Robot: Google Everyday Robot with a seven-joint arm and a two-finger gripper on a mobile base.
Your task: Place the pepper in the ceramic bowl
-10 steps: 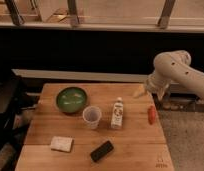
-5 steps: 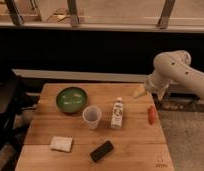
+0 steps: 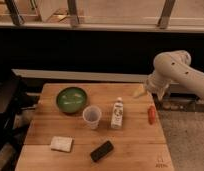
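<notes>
Gripper (image 3: 143,91) hangs over the table's (image 3: 130,145) right edge, at the end of the white arm (image 3: 171,70). It is open. Holds nothing visible.

Versus 0.5 s ago: no change seen; arm and all items in the same places.

Pepper (image 3: 152,114) lies on the table near the gripper, on its camera-ward side, apart from it. Ceramic bowl (image 3: 71,99) sits well apart from the gripper, beyond the white bottle (image 3: 117,113) and plastic cup (image 3: 92,117).

gripper (image 3: 156,96) near pepper (image 3: 152,114) at table (image 3: 130,146) right edge, ceramic bowl (image 3: 71,99) well left.
</notes>
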